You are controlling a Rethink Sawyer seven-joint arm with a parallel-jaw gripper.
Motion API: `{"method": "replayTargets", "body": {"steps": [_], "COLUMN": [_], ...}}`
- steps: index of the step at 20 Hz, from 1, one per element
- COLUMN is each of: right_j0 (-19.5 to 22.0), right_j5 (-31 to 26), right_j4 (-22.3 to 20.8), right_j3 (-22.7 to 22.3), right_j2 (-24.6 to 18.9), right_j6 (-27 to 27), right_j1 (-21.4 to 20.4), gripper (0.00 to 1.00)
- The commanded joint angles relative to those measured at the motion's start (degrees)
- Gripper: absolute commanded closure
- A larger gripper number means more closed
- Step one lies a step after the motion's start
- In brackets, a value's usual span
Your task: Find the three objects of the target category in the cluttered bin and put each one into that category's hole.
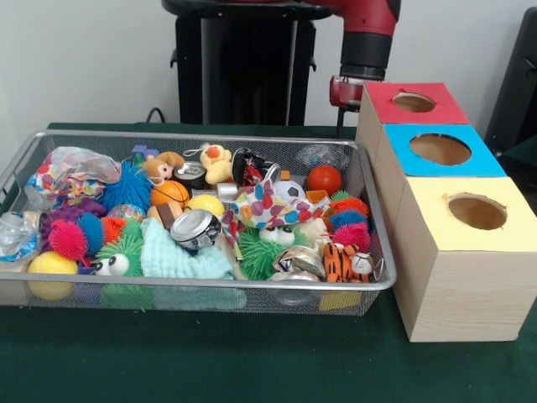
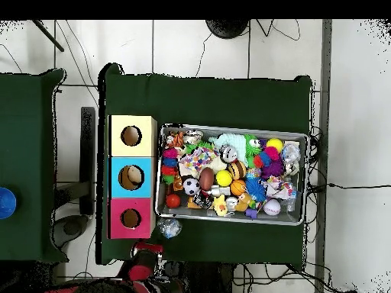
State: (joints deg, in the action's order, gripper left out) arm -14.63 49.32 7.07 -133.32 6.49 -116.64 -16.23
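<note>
Overhead view: your gripper sits off the cluttered bin, beside the red box; I cannot tell whether it's parted or closed.

I see a green counter. On it sits the bin, a wire-mesh basket heaped with toys. Just beside it stand three wooden boxes in a row, each with a round hole: red, blue and yellow. A crumpled clear wrapper lies by the bin's corner.
</note>
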Motion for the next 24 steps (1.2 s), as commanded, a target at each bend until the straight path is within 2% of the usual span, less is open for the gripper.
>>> {"method": "replayTargets", "body": {"steps": [1, 8, 13, 17, 24], "right_j0": [-0.85, -1.36, -1.09, -0.93, -1.45], "right_j5": [5.13, 4.76, 1.15, 0.60, -5.48], "right_j4": [6.06, 5.88, 4.97, 4.46, 4.07], "right_j3": [5.00, 6.21, 6.12, 6.29, 7.71], "right_j2": [-0.89, -0.13, -0.07, 0.39, 3.21], "right_j6": [-14.89, -14.60, -12.43, -11.78, -5.31], "right_j1": [3.34, 4.66, 3.45, 3.20, 2.05], "gripper": [0.00, 0.00, 0.00, 0.00, 0.00]}}
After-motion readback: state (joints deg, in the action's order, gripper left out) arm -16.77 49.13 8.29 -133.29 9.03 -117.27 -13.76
